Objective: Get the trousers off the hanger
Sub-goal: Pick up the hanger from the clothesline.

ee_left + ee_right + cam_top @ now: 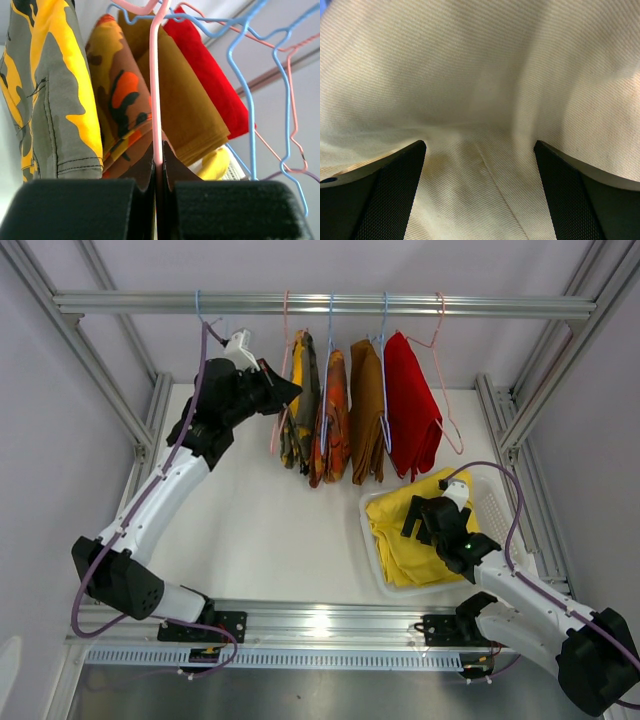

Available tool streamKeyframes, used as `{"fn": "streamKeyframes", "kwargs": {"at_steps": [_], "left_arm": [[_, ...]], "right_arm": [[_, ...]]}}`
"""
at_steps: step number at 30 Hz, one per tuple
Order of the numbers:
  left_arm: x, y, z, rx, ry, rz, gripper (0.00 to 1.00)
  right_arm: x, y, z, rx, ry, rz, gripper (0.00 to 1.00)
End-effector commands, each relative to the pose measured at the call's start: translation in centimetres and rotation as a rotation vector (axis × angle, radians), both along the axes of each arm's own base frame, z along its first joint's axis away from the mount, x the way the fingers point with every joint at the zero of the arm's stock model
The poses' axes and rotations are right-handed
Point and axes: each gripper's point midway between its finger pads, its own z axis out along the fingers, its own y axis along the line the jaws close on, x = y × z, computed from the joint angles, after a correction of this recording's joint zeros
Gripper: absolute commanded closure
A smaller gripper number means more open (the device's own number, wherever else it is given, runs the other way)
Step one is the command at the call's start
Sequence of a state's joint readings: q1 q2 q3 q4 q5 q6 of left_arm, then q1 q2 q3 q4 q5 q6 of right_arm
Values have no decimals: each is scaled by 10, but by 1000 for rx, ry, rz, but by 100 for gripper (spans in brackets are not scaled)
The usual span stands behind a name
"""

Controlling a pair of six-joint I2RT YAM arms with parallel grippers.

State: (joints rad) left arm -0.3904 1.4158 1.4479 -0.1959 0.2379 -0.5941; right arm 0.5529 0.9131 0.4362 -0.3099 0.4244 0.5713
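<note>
DESK: From above, what's the picture?

PHOTOGRAPHER: Four pairs hang from the rail (320,304): the camouflage trousers (300,405), the orange-red patterned pair (335,415), the brown pair (365,410) and the red pair (412,410). The left hand (283,392) reaches up beside the camouflage trousers, at a pink hanger (272,435). The yellow trousers (420,540) lie crumpled in the white basket (495,508) on the surface (260,530), with the right hand (425,515) low over them.

DESK: And the left wrist camera?

PHOTOGRAPHER: The left hand (157,172) is clenched on the thin wire of the pink hanger (156,100). The camouflage trousers (55,100) hang just to the left, and the other three fan out behind. Whether that wire carries them, I cannot tell.

DESK: Right wrist?

PHOTOGRAPHER: Its fingers (385,190) are spread wide with nothing between them, and pale yellow cloth fills the frame just below. The right hand is released.

DESK: So which step?

PHOTOGRAPHER: By my reading, one pair is done and the second begins: hanger secured, trousers not yet off. The next move calls for the left hand to steady or unhook the hanger. The right hand then rises from the basket, takes the cloth's lower edge and draws it off. The slim wire could twist in the grip.
</note>
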Motion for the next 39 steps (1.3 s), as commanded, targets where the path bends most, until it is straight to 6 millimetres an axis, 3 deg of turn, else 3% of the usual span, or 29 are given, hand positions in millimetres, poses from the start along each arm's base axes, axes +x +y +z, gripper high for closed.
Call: {"fn": "streamKeyframes", "kwargs": {"at_steps": [1,7,14,16,17,23,34,39], "left_arm": [[-16,12,88,-45,-246,29,99],[-6,17,102,-34,-258,76,100],[-15,23,134,-35,-329,89,100],[-14,23,134,-26,-323,88,100],[-16,24,144,-26,-344,89,100],[-21,28,145,-14,-328,99,100],[-55,43,147,25,-346,153,100],[-68,48,135,50,-334,170,100]], "right_arm": [[6,2,8,0,-20,-5,5],[6,3,9,-2,-21,-4,5],[6,3,9,-3,-20,-4,5],[5,2,8,-4,-20,-6,5],[5,3,8,-4,-20,-4,5],[5,3,9,-3,-22,-5,4],[5,4,9,-2,-22,-1,4],[4,4,9,-5,-21,5,4]]}}
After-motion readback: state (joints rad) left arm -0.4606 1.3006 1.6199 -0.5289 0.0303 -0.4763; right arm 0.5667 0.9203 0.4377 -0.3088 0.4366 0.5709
